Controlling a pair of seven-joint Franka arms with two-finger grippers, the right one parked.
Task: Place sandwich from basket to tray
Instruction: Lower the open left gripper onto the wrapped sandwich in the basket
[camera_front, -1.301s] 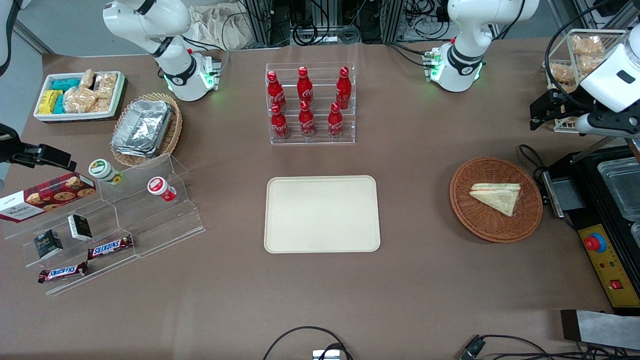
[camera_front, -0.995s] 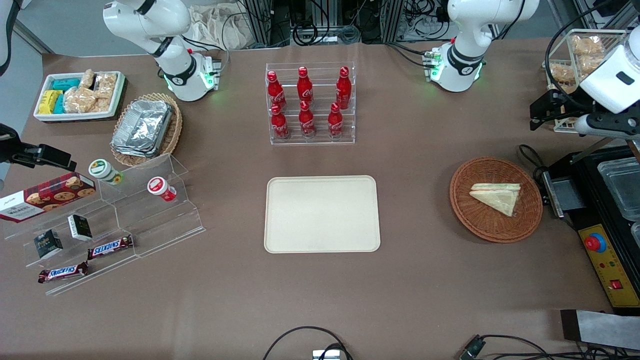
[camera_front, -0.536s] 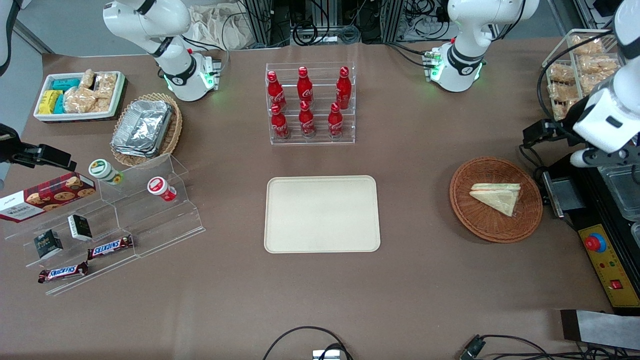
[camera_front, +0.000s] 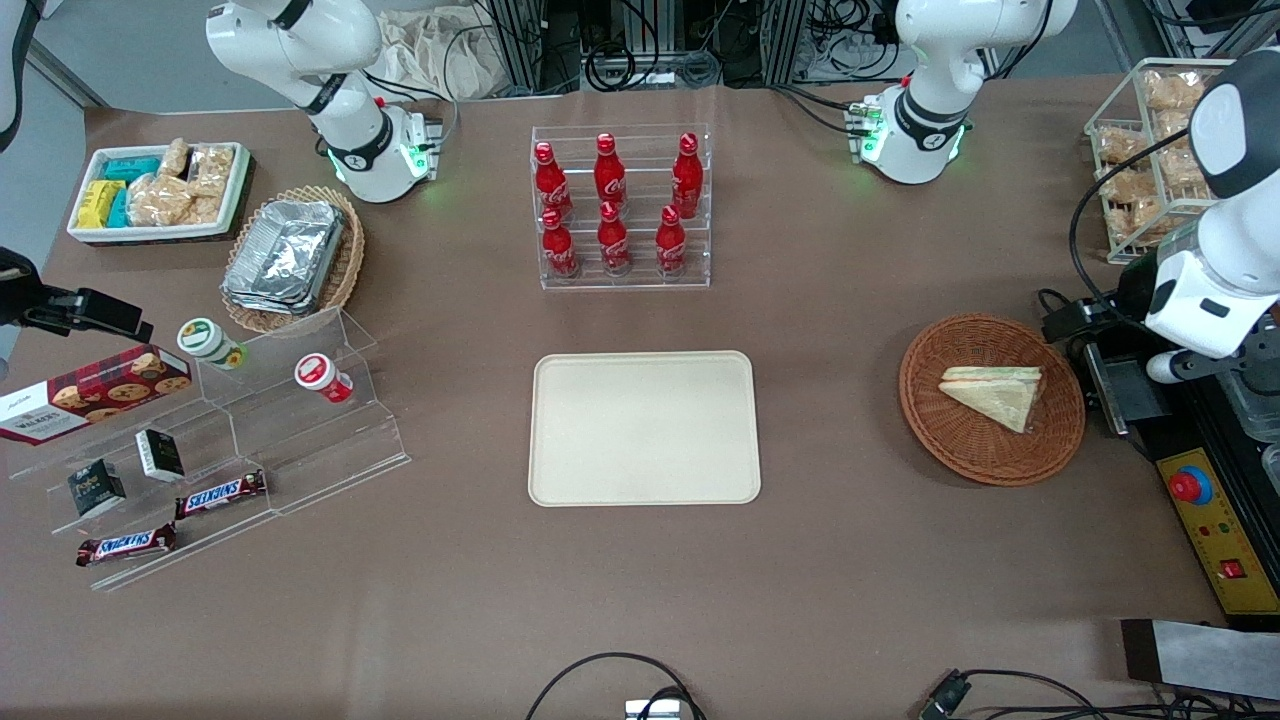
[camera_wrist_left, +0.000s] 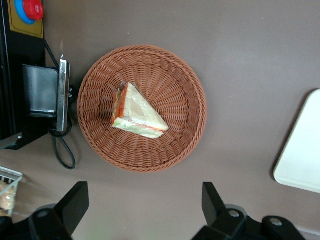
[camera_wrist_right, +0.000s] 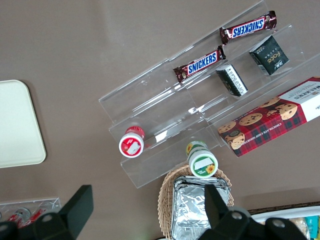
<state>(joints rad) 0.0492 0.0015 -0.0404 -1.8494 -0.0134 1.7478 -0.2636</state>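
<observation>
The sandwich (camera_front: 995, 393) (camera_wrist_left: 136, 114), a wrapped wedge with green and orange filling, lies in the round reddish-brown basket (camera_front: 960, 445) (camera_wrist_left: 180, 95). The cream tray (camera_front: 643, 428) (camera_wrist_left: 302, 155) sits mid-table, toward the parked arm from the basket, with nothing on it. My left gripper (camera_front: 1072, 322) (camera_wrist_left: 145, 192) hovers high beside the basket's rim, slightly farther from the front camera than the sandwich. Its fingers are spread wide and hold nothing; only bare table shows between them.
A black machine with a red stop button (camera_front: 1190, 487) (camera_wrist_left: 30, 9) stands close beside the basket at the working arm's end, with a black cable (camera_wrist_left: 62, 150) looping by the rim. A wire rack of snacks (camera_front: 1150, 150) and a cola bottle stand (camera_front: 620, 205) lie farther from the front camera.
The left arm has swung from over the snack rack toward the front camera, bringing the gripper down near the basket's rim. Sandwich, basket and tray have not moved.
</observation>
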